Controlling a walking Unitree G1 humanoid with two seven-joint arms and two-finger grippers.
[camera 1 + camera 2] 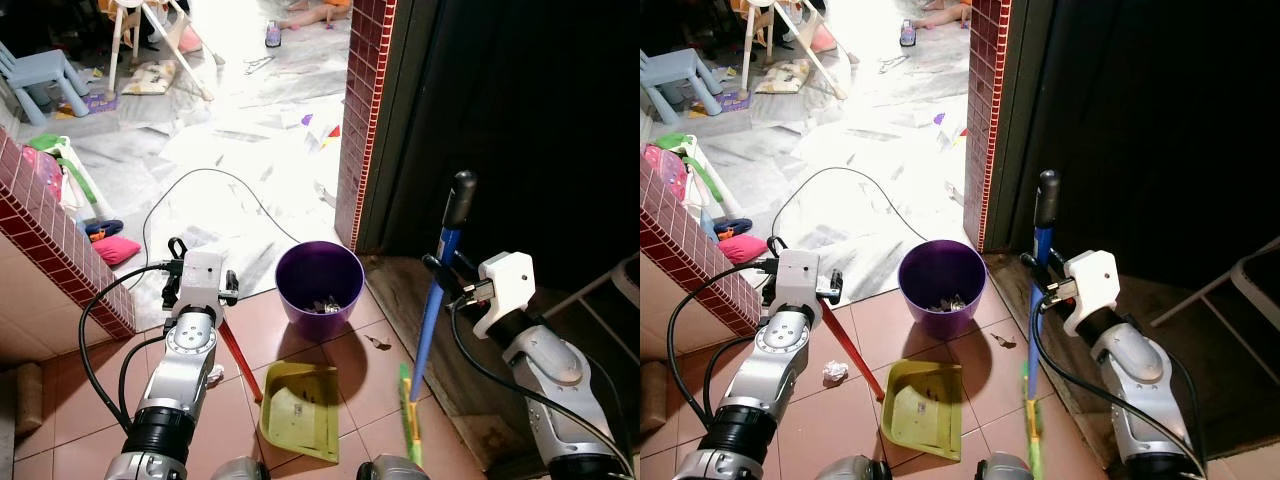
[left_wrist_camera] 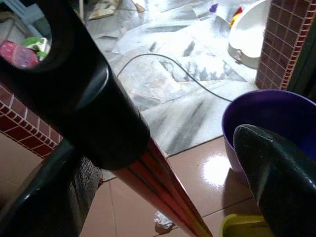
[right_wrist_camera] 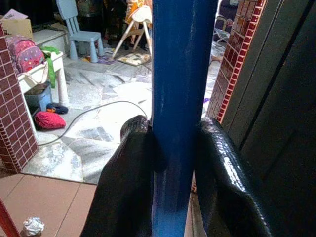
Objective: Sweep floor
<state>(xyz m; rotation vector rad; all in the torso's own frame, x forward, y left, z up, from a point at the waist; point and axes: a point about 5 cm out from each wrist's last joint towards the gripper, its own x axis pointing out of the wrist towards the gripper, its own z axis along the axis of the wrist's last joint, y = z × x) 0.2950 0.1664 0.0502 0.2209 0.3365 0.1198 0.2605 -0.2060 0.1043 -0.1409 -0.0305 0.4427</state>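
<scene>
**Both arms forward, only the right claw clamped**

Left silver arm is bent up from lower left, wrist raised. Left claw (image 1: 200, 290) has its black fingers (image 2: 276, 182) either side of a red dustpan handle with a black grip.

Right silver arm reaches in from lower right. Right claw (image 1: 440, 275) grips a blue broom pole; fingers (image 3: 123, 182) press both sides.

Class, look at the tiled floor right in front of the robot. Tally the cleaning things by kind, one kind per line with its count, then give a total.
Broom, blue handle, held by the right gripper: 1
Dustpan, yellow-green with a red handle between the left gripper's open fingers: 1
Purple bin: 1
Crumpled paper scrap: 1
Total: 4
</scene>
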